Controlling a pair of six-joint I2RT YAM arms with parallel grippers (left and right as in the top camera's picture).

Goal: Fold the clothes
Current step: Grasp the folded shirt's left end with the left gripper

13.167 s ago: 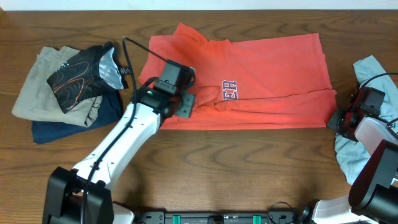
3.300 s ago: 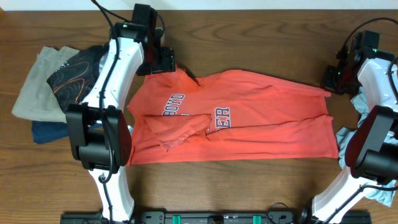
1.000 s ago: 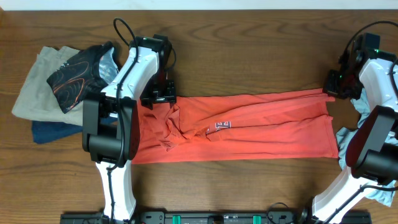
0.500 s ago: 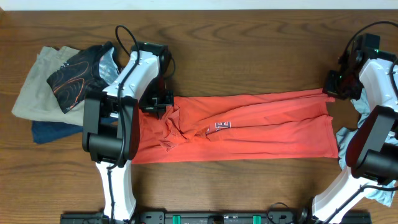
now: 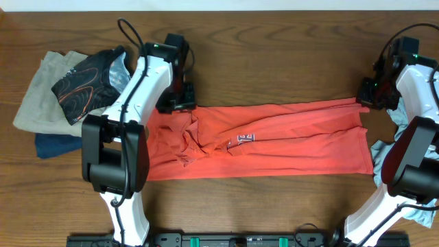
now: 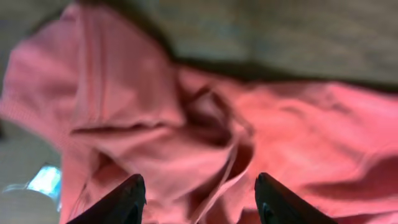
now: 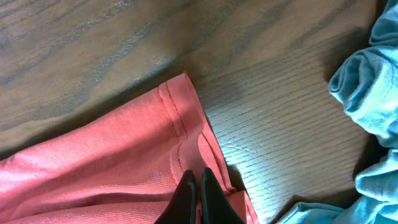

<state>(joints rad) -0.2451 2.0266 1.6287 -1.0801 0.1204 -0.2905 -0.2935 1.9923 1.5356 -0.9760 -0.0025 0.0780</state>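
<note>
The coral-red cotton T-shirt [image 5: 288, 147] lies as a long band across the middle of the overhead frame on the brown wooden table [image 5: 274, 55], its top part folded down so that only a scrap of lettering shows. Its left end is bunched and wrinkled; the right end is flatter.

The left gripper [image 5: 175, 104] hovers over the band's upper left corner. In the left wrist view its fingers stand apart above the rumpled cloth and hold nothing. The right gripper [image 5: 365, 92] sits at the upper right corner with its fingers pressed together at the hem. I cannot tell whether any cloth is caught between them.

The lengthwise fold looks done, and the step in hand seems to be tidying the ends. Next, the left end probably needs smoothing, then a firm pinch on it for a crosswise fold.

A pale blue-grey shirt [image 5: 384, 151] waits at the right edge, and a heap of beige, black-patterned and navy garments [image 5: 68, 89] sits at the upper left.
</note>
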